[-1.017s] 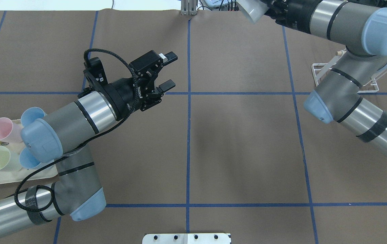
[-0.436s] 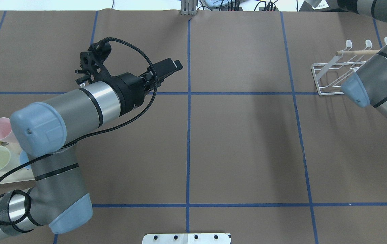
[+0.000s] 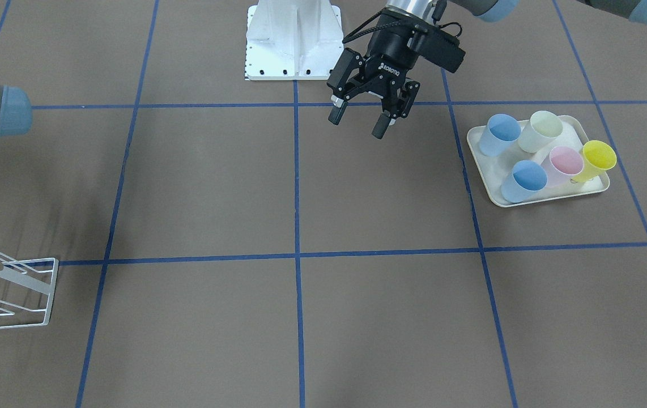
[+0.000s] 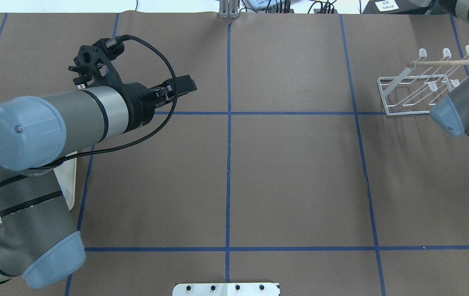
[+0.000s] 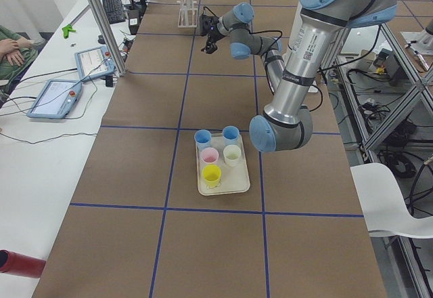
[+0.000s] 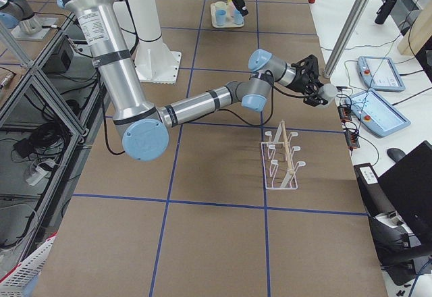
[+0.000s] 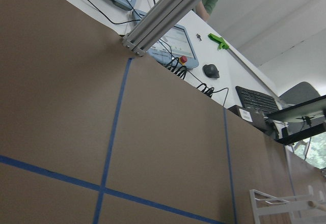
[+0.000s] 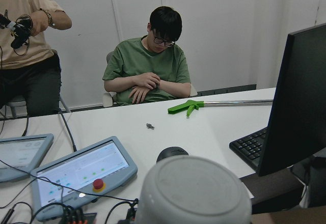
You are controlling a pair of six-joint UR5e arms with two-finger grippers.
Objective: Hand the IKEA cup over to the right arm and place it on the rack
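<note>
Since IKEA cup (image 8: 193, 193) looks light, stiff, slick: I'd pinch its wall.
Left hand (image 3: 357, 123): spread, empty.
Right hand (image 6: 316, 89): cannot tell.

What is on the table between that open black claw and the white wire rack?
Nothing. In the front-facing view, only bare brown table and blue tape lines lie between the left claw and the rack.
</note>
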